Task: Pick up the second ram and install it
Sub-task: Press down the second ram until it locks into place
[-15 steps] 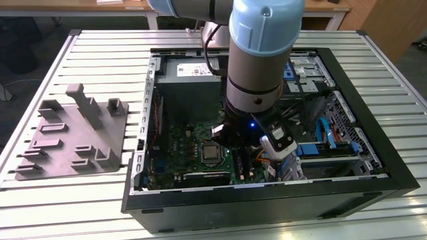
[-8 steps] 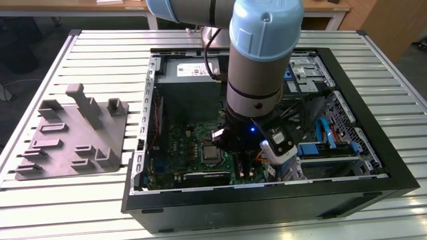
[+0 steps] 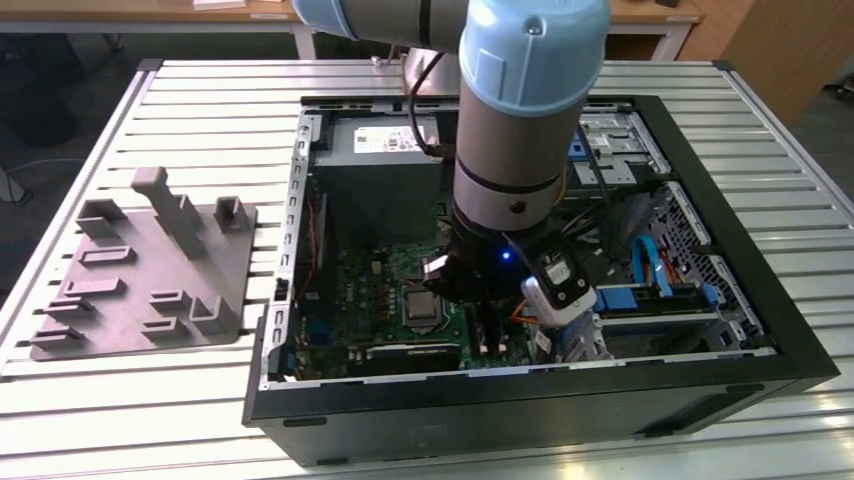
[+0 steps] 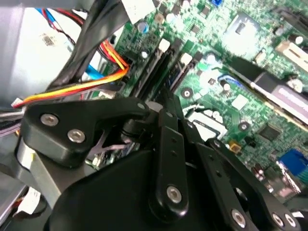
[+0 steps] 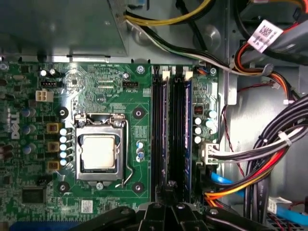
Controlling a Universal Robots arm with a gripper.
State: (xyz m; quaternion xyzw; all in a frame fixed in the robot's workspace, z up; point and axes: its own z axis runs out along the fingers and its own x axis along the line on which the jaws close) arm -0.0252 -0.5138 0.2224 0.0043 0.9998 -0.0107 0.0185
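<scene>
Hovering low over the slots [image 5: 171, 139], pincer [image 5: 169, 195] shut and empty, ram [image 5: 187, 139] beyond its tips looking light, stiff, fragile, best gripped by long edges.

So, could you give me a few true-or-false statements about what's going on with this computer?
1. The computer case lies open, with its motherboard showing. True.
2. The grey fixture tray sits inside the case. False: it lies on the slatted table, at the exterior view's left of the case.
3. The gripper hangs inside the case, over the memory slots. True.
4. A cooler fan covers the processor socket. False: the socket is bare, its metal lid showing.
</scene>
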